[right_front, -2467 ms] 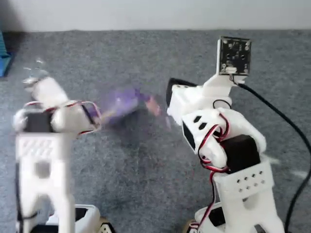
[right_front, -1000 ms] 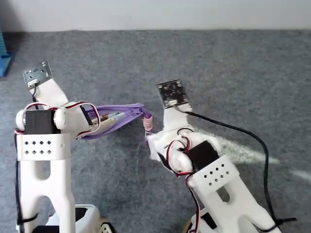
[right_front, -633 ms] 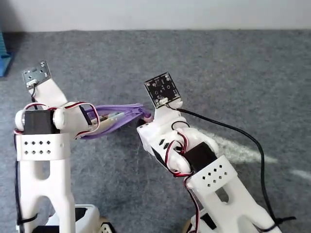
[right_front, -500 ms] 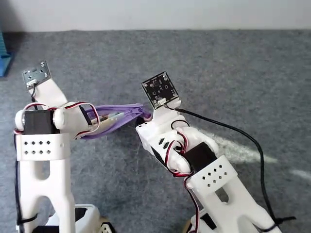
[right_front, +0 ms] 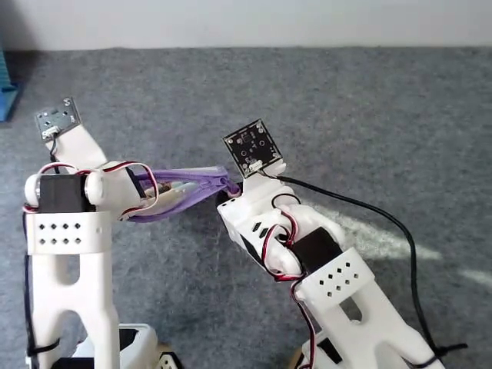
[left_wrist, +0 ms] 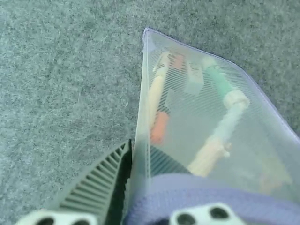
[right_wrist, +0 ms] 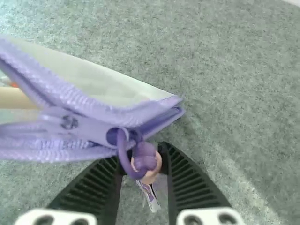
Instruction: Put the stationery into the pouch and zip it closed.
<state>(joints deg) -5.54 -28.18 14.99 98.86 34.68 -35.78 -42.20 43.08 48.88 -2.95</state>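
A purple pouch [right_front: 188, 188] with clear mesh sides hangs between the two arms above the grey carpet. My left gripper [left_wrist: 136, 157] is shut on one end of the pouch [left_wrist: 206, 108]; through the mesh I see several pens [left_wrist: 157, 101] inside. At the other end, the zipper pull [right_wrist: 143, 164], a purple loop with a pink bead, sits between the black fingers [right_wrist: 187, 180] of my right gripper [right_wrist: 140, 171], which is closing on it. The pouch [right_wrist: 84, 117] gapes on the side away from the pull. In the high view the right gripper [right_front: 229, 191] meets the pouch's tip.
Grey carpet [right_front: 369, 100] covers the work surface, with a pale wall along the back. A blue object [right_front: 6, 84] sits at the far left edge. A black cable [right_front: 384, 219] trails from the right arm's wrist camera board [right_front: 254, 150].
The right arm swung in from the right and lowered toward the pouch's end, bringing its gripper onto the zipper pull. The left arm has held the pouch still for the last second.
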